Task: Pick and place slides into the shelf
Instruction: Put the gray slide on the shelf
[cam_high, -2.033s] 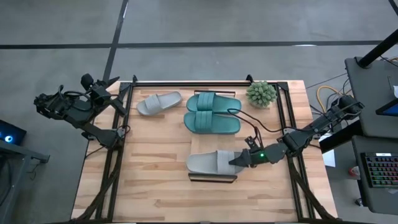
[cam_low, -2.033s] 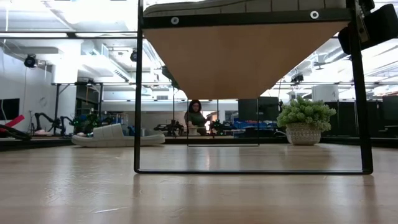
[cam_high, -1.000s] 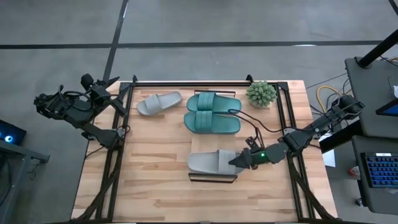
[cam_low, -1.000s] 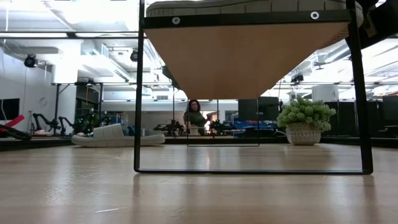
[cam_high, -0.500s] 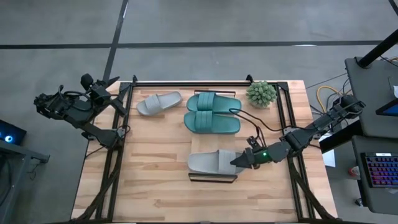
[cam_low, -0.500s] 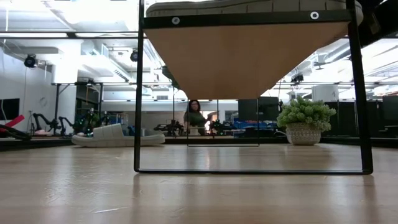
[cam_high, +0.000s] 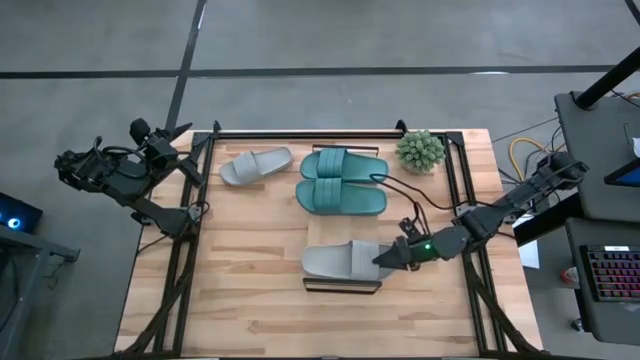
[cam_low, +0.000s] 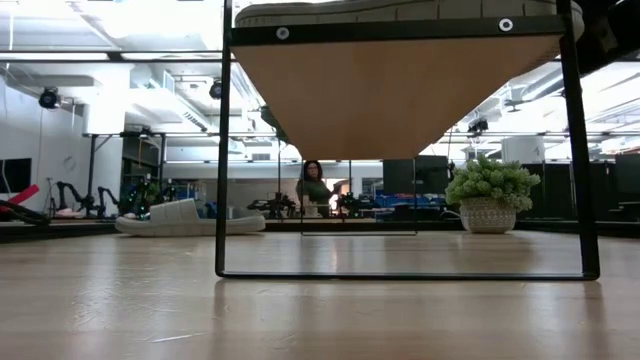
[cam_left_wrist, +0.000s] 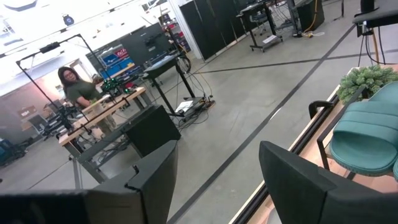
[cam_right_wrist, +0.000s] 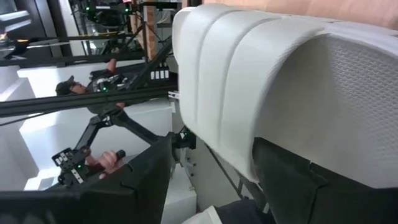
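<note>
Four slides are in view: one light grey slide (cam_high: 338, 262) lies on the shelf (cam_high: 342, 286) near the bench's (cam_high: 250, 310) front edge, another grey slide (cam_high: 255, 165) and the teal pair (cam_high: 342, 181) lie toward the back, beside a potted plant (cam_high: 419, 150). The right hand (cam_high: 383, 259) sits at the shelved slide's end, fingers spread around it without clamping. The left hand (cam_left_wrist: 214, 180) waits off the bench's left edge, fingers apart, empty.

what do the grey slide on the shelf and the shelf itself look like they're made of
The grey slide looks like matte moulded rubber or foam: ridged strap, fine dimpled footbed. The shelf appears to be a light wood plank, satin-smooth, in a thin black frame, probably metal.
</note>
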